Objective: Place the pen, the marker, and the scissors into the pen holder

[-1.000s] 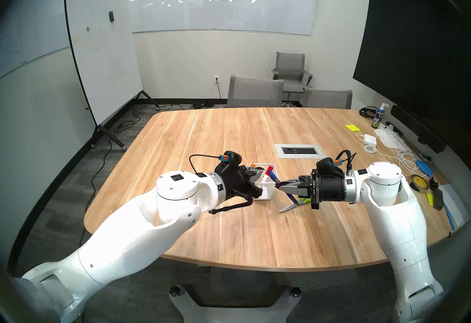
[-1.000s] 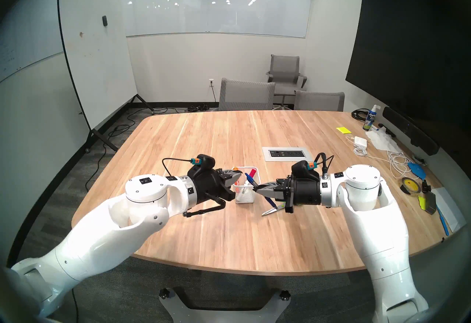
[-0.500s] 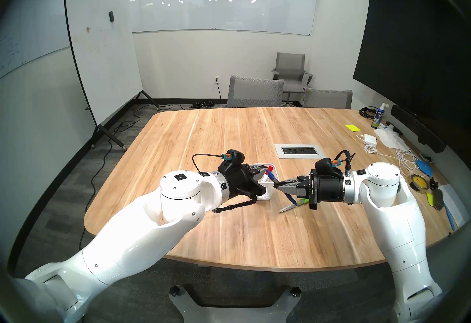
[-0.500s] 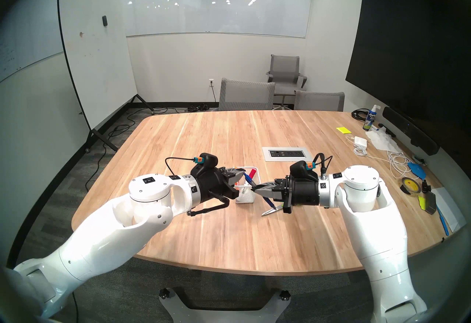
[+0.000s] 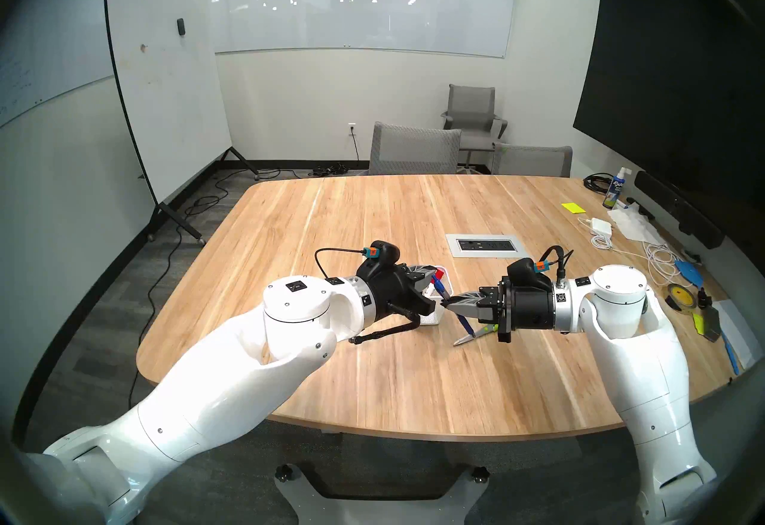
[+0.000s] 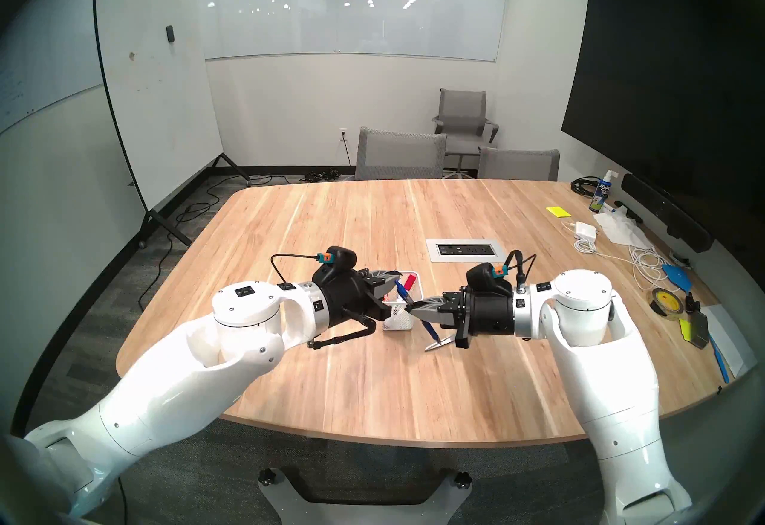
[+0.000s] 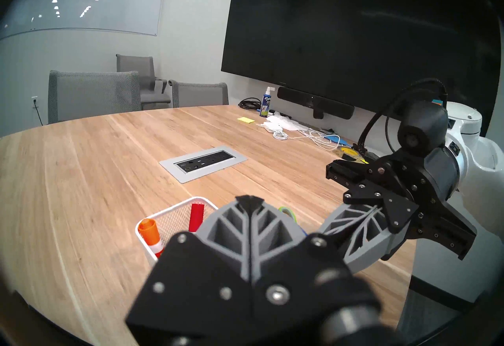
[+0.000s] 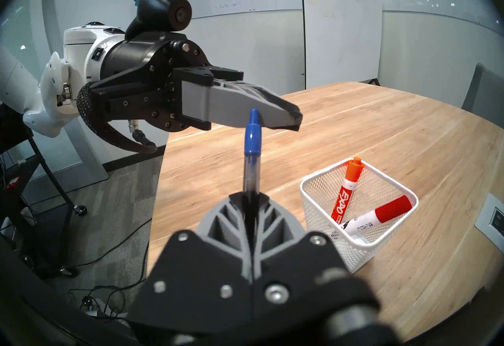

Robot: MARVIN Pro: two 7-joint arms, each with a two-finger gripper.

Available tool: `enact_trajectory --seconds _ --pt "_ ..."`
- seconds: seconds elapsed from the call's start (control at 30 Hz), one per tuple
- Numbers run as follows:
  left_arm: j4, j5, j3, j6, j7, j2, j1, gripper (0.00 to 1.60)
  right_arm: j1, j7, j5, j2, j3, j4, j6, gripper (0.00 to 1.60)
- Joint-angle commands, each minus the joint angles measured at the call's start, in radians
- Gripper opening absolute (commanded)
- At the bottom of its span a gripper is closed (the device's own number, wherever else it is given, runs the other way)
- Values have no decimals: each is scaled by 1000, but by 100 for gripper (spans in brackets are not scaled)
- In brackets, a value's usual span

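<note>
From my station I find the right gripper point(image 8: 249, 196) pinching the pen point(image 8: 252, 157) between its grey fingers, blue cap end sticking out past the fingertips. In the head view the pen point(image 5: 465, 323) hangs slanted from the right gripper point(image 5: 449, 301), just to the right of the pen holder point(image 5: 432, 319), above the table point(image 5: 372, 366).

The left gripper point(image 7: 249, 200) has its fingers pressed together with nothing between them; its tips reach over the holder's near side. In the right wrist view it point(image 8: 296, 121) sits above and behind the pen's cap.

The pen holder point(image 8: 321, 187), white mesh, stands upright on the table. Inside lean two markers: an orange-capped marker point(image 8: 347, 189) and a red-capped marker point(image 8: 379, 214).

The scissors point(image 5: 467, 337) lie on the table below the right gripper, blade tips pointing toward the near left; the green handles are mostly hidden behind the gripper body. Whether the pen touches them I cannot tell.
</note>
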Motion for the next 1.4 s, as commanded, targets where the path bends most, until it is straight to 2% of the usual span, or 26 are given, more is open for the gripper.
enact_trajectory --seconds 0.0,1.37 --pt "-17 0 -2 1 1 -19 -22 0 5 -3 0 -4 -1 -21 0 0" --pt "-35 -10 -6 80 28 -47 -82 0 10 -38 -24 -20 -9 -31 8 0"
